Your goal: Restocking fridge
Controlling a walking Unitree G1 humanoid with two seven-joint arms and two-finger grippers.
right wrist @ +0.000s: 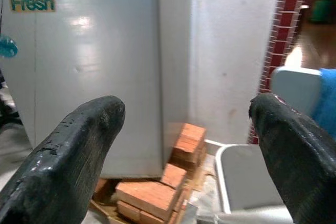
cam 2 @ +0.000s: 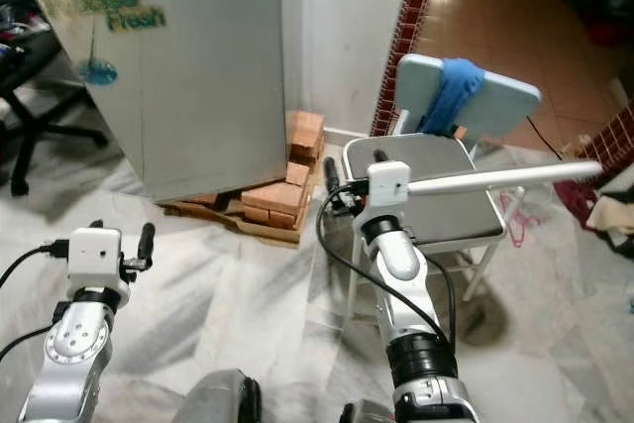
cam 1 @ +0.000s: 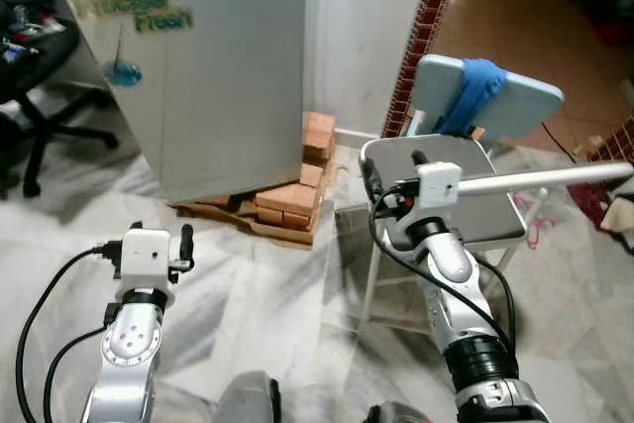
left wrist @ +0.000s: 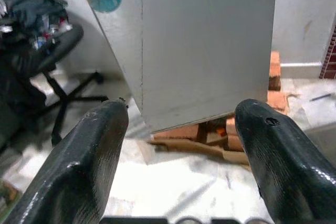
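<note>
The tall grey metal fridge point(cam 1: 213, 66) stands closed on stacked red bricks point(cam 1: 293, 185) by the white wall, ahead and to the left. The left gripper point(left wrist: 181, 156) is raised over the marble floor point(cam 1: 267, 284), its fingers spread apart and empty. The right gripper point(right wrist: 184, 156) is beside the pale grey plastic chair point(cam 1: 466, 190), fingers also spread wide, holding nothing. A blue cloth point(cam 1: 475, 91) hangs on the chair back.
</note>
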